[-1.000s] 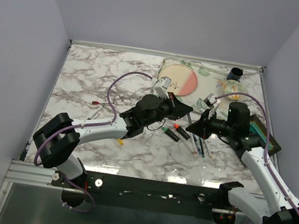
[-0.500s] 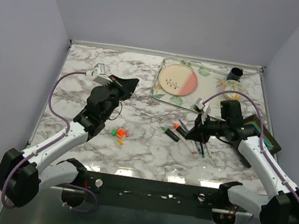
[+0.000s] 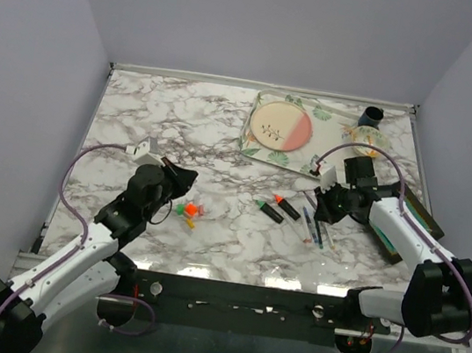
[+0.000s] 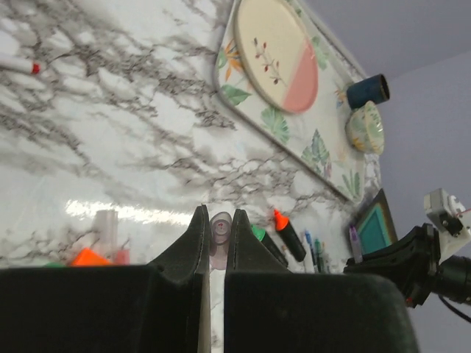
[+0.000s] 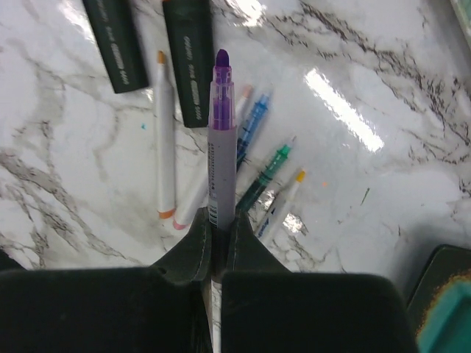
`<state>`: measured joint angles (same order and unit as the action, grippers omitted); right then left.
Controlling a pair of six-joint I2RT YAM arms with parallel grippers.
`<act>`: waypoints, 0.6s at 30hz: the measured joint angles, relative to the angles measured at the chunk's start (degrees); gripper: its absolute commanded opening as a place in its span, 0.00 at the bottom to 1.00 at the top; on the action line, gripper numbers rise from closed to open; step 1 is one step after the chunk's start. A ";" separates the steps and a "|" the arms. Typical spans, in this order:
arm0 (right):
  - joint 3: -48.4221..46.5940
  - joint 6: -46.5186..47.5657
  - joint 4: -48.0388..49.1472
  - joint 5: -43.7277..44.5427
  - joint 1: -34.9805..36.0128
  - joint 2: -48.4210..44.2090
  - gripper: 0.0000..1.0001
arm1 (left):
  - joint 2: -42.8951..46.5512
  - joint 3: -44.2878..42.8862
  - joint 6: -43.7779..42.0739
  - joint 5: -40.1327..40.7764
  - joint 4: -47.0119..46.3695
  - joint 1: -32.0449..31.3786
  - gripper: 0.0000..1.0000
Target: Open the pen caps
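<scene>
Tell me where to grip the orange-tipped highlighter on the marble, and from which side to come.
Take the orange-tipped highlighter across the middle of its black barrel, from straight above. It lies flat and slanted on the marble table, so only its long sides offer a grip. The green-tipped highlighter lies close alongside; one finger probably must slip into that gap.

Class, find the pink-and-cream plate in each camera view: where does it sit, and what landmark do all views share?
Top external: plate at the far side, right of centre, on the leafy tray.
Left wrist: top centre, on that tray.
Right wrist: not in it.
Shared landmark: the black highlighters, visible in all three.
</scene>
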<state>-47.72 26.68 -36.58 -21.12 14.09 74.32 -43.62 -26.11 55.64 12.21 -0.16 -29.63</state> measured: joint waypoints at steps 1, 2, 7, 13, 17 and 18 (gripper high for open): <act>0.00 0.02 -0.37 0.68 -0.55 0.96 0.02 | 1.53 0.70 0.00 -0.04 1.53 0.02 0.00; 0.00 0.02 -0.74 1.07 -0.92 1.70 0.04 | 3.69 1.44 0.04 -0.07 4.31 0.07 0.00; 0.00 0.48 -2.99 1.86 -2.16 4.33 0.08 | 8.81 2.40 0.39 -0.44 12.02 0.22 0.00; 0.00 0.85 -4.79 2.51 -2.25 6.60 0.11 | 10.29 3.45 1.44 -1.73 16.76 0.28 0.00; 0.00 0.90 -5.40 2.89 -2.93 7.23 0.16 | 12.00 5.18 1.36 -2.40 18.32 0.28 0.00; 0.00 0.90 -5.53 2.95 -3.10 7.50 0.17 | 12.33 5.40 1.16 -2.40 18.62 0.28 0.00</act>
<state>-47.72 27.57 -42.11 -18.17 10.98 81.82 -31.29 -20.71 56.80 9.80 18.46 -29.34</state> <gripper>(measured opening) 0.147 0.081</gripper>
